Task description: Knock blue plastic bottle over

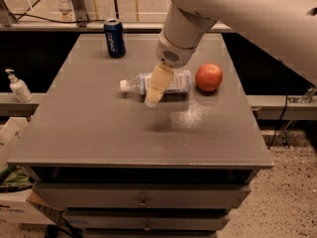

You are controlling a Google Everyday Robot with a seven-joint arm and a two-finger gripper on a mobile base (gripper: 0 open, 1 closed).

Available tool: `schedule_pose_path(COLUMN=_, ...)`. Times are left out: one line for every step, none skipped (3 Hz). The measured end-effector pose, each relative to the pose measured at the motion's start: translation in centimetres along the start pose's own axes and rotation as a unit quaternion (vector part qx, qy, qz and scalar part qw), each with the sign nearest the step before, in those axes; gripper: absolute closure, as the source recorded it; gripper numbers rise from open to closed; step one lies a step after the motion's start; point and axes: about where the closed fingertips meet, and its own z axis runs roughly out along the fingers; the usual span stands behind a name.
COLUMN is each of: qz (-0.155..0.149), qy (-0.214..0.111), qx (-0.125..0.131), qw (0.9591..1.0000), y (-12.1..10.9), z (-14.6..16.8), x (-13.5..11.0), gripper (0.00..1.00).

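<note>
So the blue plastic bottle point(181, 82) is lying flat on its side on the grey tabletop point(99, 133), roughly in the middle and a bit toward the back. Its white cap point(124, 85) points left and its base points right, toward a red apple point(208, 77) that sits just beside the bottom end. I honestly can't say whether the two are touching or there's a sliver of gap.

The gripper point(151, 100) hangs down from the big white arm point(237, 9) that comes in from the upper right. It sits right in front of the bottle's middle, covering part of the label, with its cream-coloured tip angled down and slightly left, well above the tabletop. From this angle the jaws read as one tapered shape, so I can't tell if they're wide, narrow or pinching the bottle at all.

Other stuff: a dark blue soda can point(114, 38) stands upright near the back left of the tabletop, well apart from the bottle. Off to the left, on a lower ledge beside the table, there's a small white pump dispenser point(19, 86), also upright. Under the tabletop you can see two drawers point(143, 196) with little knobs.
</note>
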Motion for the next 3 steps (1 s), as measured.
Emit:
schedule_pose_path(qz=0.027, qy=-0.040, qx=-0.006, qw=0.9988, y=0.4, z=-0.5, x=0.4, gripper=0.00)
schedule_pose_path(qz=0.077, qy=-0.089, qx=-0.015, qw=0.9930, y=0.8, z=-1.1, x=2.2, gripper=0.00)
schedule_pose_path(qz=0.128, qy=-0.133, qx=-0.018, qw=0.9827, y=1.2, z=-1.9, x=4.9, gripper=0.00)
